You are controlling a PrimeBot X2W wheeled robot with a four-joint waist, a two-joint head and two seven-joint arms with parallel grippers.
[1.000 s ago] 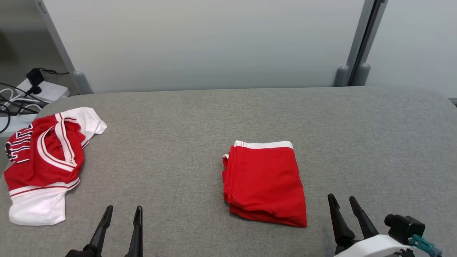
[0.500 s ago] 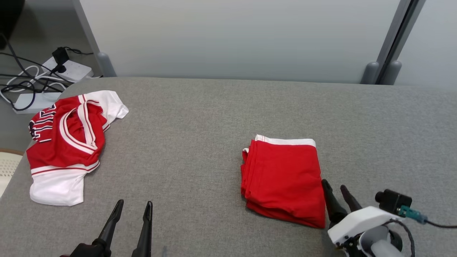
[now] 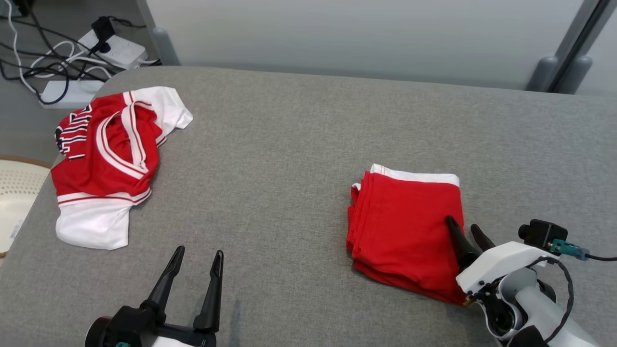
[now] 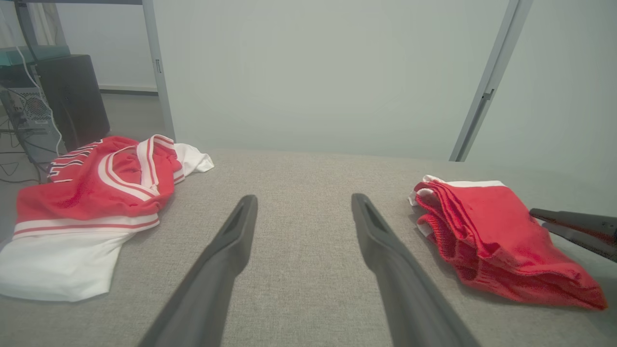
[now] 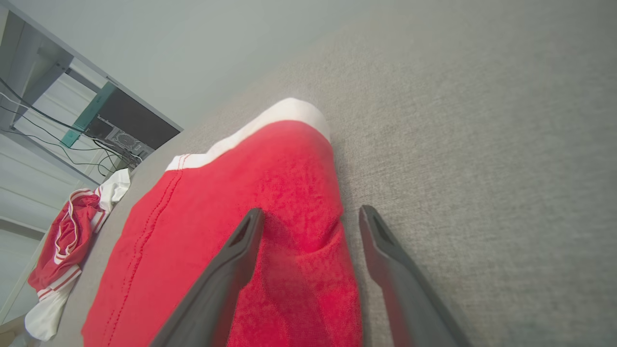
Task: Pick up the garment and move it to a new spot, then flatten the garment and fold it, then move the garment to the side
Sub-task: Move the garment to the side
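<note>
Seemingly folded already, with garment (image 3: 405,226) on table (image 3: 289,144), right of middle toward the near edge; only moving aside remaining, with right gripper (image 3: 462,224) spread astride its right edge and left gripper (image 3: 199,251) spread, empty.

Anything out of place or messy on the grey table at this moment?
Yes: the red-and-white jersey lies crumpled in a heap, unfolded, at the left edge of the table. The folded red garment looks tidy, its layers only slightly uneven.
</note>
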